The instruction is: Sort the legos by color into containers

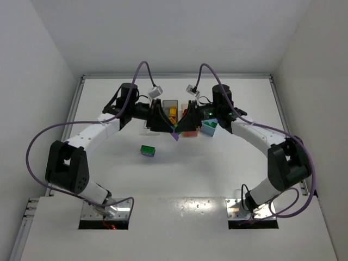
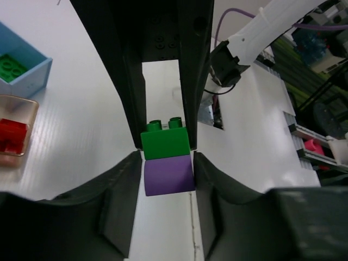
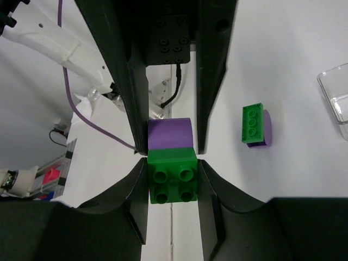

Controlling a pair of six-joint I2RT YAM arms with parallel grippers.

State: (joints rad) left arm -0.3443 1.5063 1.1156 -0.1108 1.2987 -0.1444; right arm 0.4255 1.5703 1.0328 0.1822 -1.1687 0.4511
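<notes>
Left gripper [image 2: 167, 167] clamps the purple lego [image 2: 169, 179], right gripper [image 3: 172, 173] the green lego [image 3: 173, 184], their sides hidden.

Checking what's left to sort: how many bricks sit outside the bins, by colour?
Green: 2, the held green brick in the right gripper and the loose green brick on the table
Purple: 2, the held purple brick in the left gripper and the loose purple brick against it
Total: 4

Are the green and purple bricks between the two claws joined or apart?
Joined. The green brick sits flush against the purple brick with no gap, in both wrist views.
</notes>
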